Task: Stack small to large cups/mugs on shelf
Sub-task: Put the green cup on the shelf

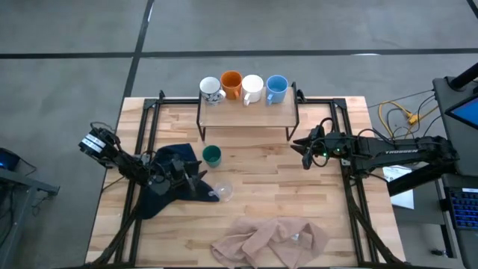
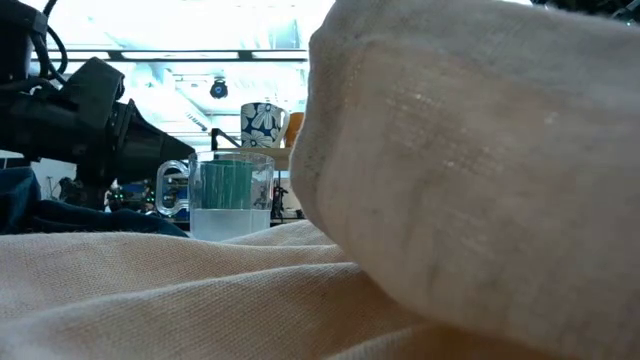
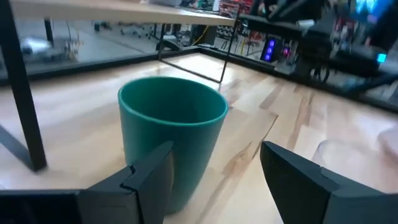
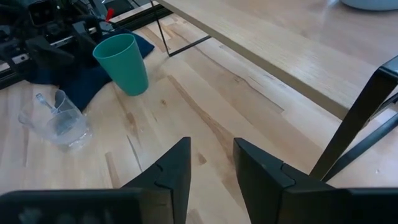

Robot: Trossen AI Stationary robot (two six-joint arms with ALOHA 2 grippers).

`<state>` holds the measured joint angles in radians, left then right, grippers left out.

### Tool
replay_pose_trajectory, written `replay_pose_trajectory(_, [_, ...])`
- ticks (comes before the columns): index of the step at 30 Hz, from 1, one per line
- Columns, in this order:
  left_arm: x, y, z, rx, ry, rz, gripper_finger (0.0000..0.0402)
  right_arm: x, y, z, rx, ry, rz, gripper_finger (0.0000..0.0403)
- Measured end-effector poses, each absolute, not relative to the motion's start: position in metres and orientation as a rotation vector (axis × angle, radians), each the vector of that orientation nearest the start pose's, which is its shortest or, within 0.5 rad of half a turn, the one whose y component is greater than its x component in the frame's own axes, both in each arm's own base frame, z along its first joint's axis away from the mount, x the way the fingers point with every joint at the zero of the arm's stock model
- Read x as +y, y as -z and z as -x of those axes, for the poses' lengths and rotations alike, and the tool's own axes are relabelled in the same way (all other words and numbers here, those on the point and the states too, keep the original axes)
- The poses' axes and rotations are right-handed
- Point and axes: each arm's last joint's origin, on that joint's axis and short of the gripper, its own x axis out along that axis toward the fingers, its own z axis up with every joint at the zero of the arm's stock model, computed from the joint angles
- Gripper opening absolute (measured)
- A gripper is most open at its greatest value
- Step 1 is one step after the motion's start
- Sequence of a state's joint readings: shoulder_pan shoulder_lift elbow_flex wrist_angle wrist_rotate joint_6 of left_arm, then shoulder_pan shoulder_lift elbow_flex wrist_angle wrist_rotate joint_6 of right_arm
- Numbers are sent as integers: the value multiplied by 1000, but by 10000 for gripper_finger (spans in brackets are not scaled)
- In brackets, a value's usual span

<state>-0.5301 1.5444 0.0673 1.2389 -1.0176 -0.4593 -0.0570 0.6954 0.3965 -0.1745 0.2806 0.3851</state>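
Note:
The shelf [image 1: 246, 113] stands at the table's far middle. Along its far edge stand a white-with-dark-pattern mug [image 1: 211, 90], an orange mug [image 1: 231, 84], a plain white mug [image 1: 252, 88] and a light blue mug [image 1: 276, 88]. A dark green cup [image 1: 212, 155] stands upright on the table in front of the shelf. A clear glass cup [image 1: 222, 191] stands nearer. My left gripper [image 1: 200, 178] is open, and the green cup [image 3: 174, 130] stands just beyond its fingertips. My right gripper [image 1: 305, 153] is open and empty by the shelf's right legs.
A dark blue cloth [image 1: 168, 179] lies under my left arm. A beige cloth [image 1: 272, 239] lies crumpled at the table's near edge and fills the foreground of the low view [image 2: 450, 200]. The shelf's black legs [image 4: 354, 124] stand close to my right gripper.

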Motion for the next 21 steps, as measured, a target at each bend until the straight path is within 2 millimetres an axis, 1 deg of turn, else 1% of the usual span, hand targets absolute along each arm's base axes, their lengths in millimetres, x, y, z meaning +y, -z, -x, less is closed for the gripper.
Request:
replay_pose_trajectory(2, [-68,-109,-164,73,-510,223,222,-17,-214,-153,402,417,-321,113])
replay_pose_trajectory(4, [-68,-109,-164,77,-510,205,222,-17,-214,-153,403,412,-323,113])
replay_pose_trajectory(7, [-67,-109,-164,72,-530,207,222,-16,-214,-154,407,396,-325,118])
replay_pose_trajectory(12, [-63,-109,-162,40,-593,267,222,-16,-214,-154,408,391,-325,128])
replay_pose_trajectory(21, [-60,-107,-163,51,-613,252,222,-16,-214,-154,408,391,-325,144])
